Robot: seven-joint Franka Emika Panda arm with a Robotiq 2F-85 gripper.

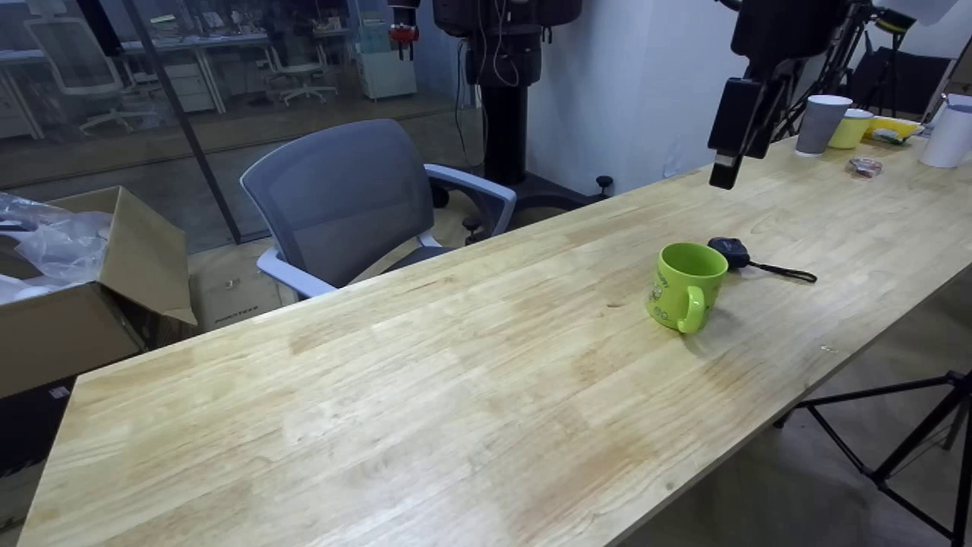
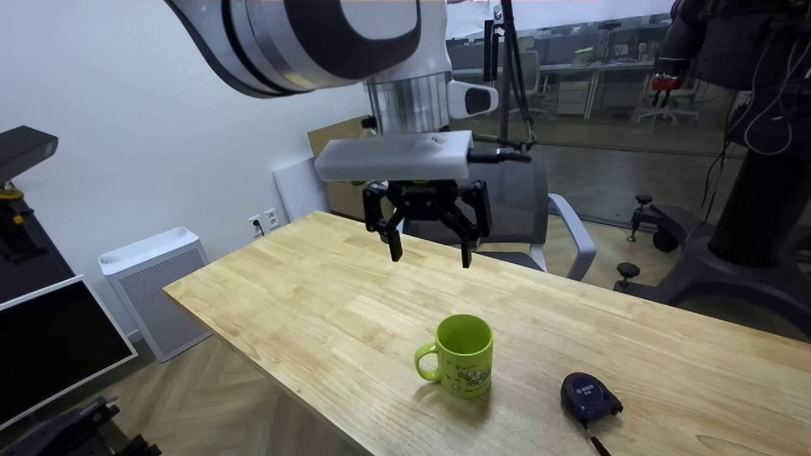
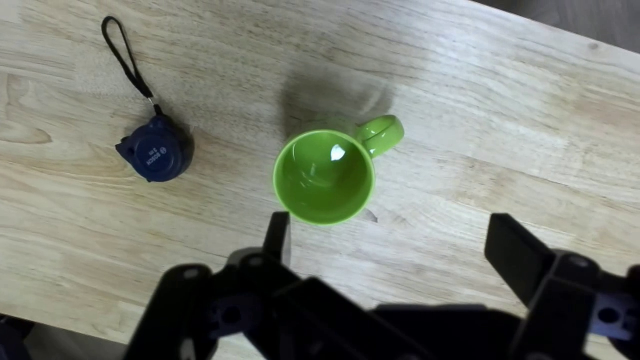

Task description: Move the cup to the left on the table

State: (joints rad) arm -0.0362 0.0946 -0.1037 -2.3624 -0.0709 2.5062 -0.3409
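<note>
The lime-green cup [image 1: 672, 292] stands upright on the light-wood table [image 1: 425, 395]. In an exterior view its handle points left and a printed drawing shows on the cup [image 2: 466, 361]. My gripper [image 2: 431, 256] hangs in the air above the table, apart from the cup, with its fingers spread and nothing between them. In an exterior view the gripper [image 1: 727, 171] shows edge-on, well above the table top. In the wrist view the cup [image 3: 324, 177] lies beyond the fingertips, near the left finger of the open gripper [image 3: 390, 220], with its empty inside visible.
A dark blue tape measure [image 3: 155, 150] with a black strap lies beside the cup. At the table's far end stand a grey-and-white cup [image 1: 822, 125], a yellow-green cup [image 1: 850, 129], a yellow bowl [image 1: 892, 129] and a white cup [image 1: 949, 137]. A chair [image 1: 342, 197] stands at the table's edge.
</note>
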